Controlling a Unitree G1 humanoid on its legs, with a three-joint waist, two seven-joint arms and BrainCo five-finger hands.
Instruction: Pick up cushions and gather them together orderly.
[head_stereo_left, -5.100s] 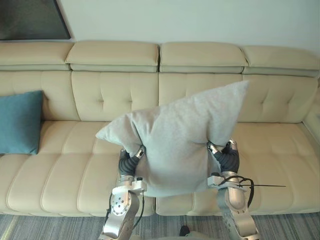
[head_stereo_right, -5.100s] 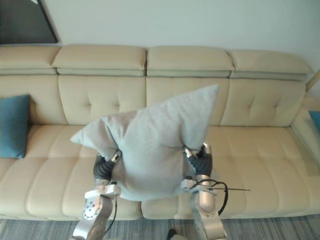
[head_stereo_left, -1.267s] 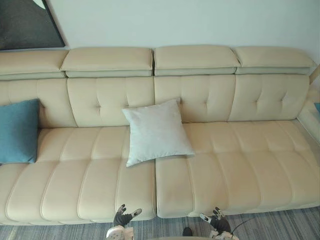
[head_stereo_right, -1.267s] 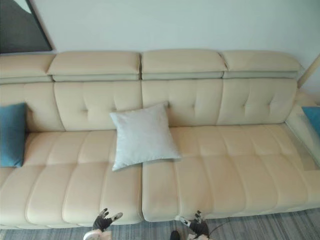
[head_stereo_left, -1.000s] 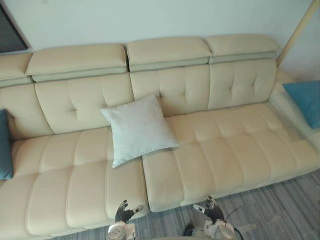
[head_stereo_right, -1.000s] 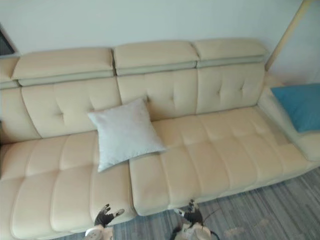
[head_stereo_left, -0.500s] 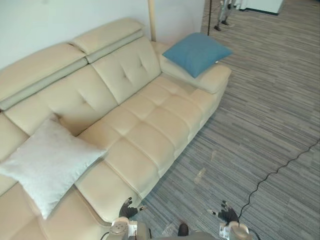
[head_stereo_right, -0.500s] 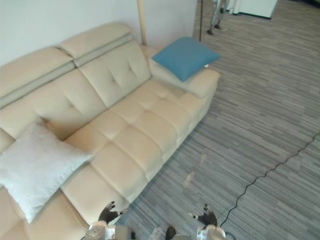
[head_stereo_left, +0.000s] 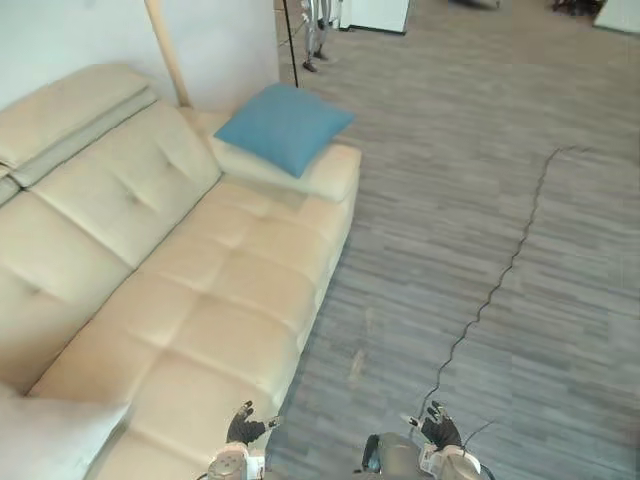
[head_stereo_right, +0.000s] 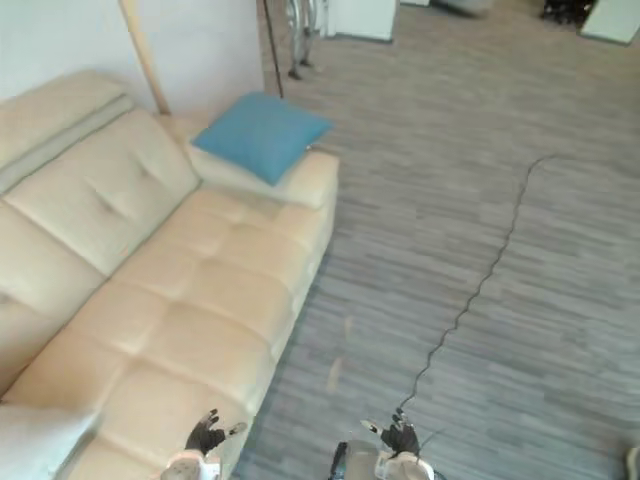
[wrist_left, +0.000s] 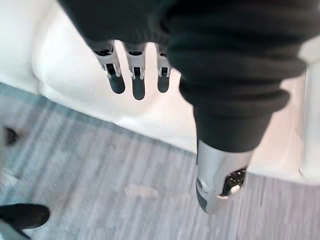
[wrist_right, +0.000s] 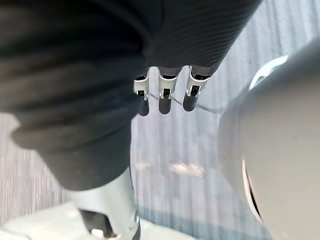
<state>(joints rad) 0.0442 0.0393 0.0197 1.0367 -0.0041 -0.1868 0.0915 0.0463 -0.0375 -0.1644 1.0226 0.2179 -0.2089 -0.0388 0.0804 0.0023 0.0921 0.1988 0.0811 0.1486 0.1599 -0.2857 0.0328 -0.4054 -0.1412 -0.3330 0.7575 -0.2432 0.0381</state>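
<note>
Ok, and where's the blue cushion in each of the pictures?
Left eye view: blue cushion upper left of centre, lying on the sofa armrest.
Right eye view: same cushion upper left of centre, on that armrest.
Left wrist view: left hand over the sofa's front edge and floor.
Right wrist view: right hand over the floor.
Shared landmark: the pale pole just behind the cushion.
</note>
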